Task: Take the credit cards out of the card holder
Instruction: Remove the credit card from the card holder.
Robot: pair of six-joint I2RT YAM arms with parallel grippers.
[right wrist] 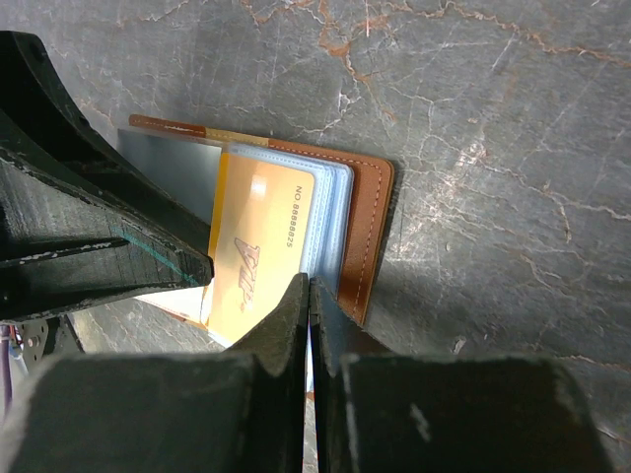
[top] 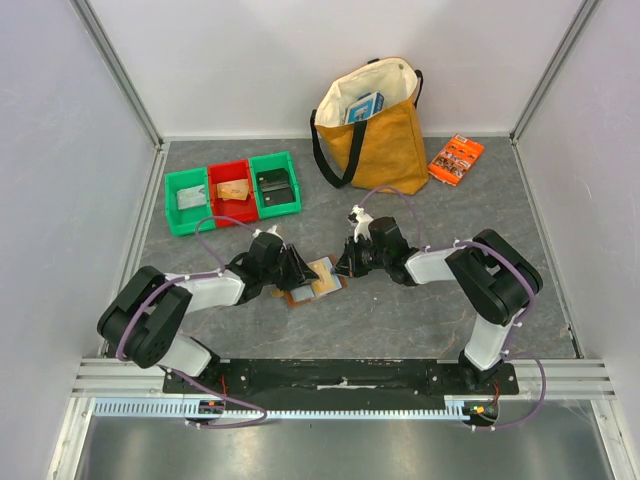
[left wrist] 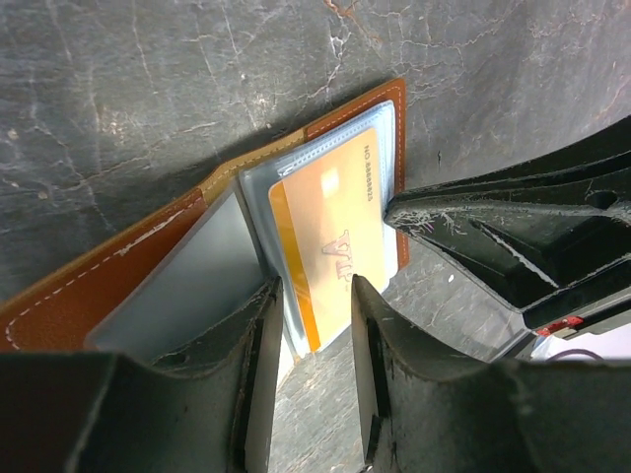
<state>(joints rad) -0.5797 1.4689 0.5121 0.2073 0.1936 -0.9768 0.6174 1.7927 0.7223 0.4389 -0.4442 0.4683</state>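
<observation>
On table (top: pixel 450 300), open card holder (top: pixel 316 279) sits btwn L gripper (left wrist: pixel 315 288) & R gripper (right wrist: pixel 309 283).

The left claw (left wrist: pixel 315 291) partly hides the yellow card (left wrist: pixel 335 232), tucked in the card holder (left wrist: pixel 99 286).

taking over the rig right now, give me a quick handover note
Left tool: open, fingers straddling a corner of the clear sleeves.
Right tool: shut, tips at the sleeves' edge beside the gold card; whether it pinches anything cannot be told.
Card holder: lying open on the table between the two tools, gold card inside a clear sleeve.
Done: holder is open; no card seen out of it.
Left: draw out the gold card, then any others in the sleeves.
</observation>
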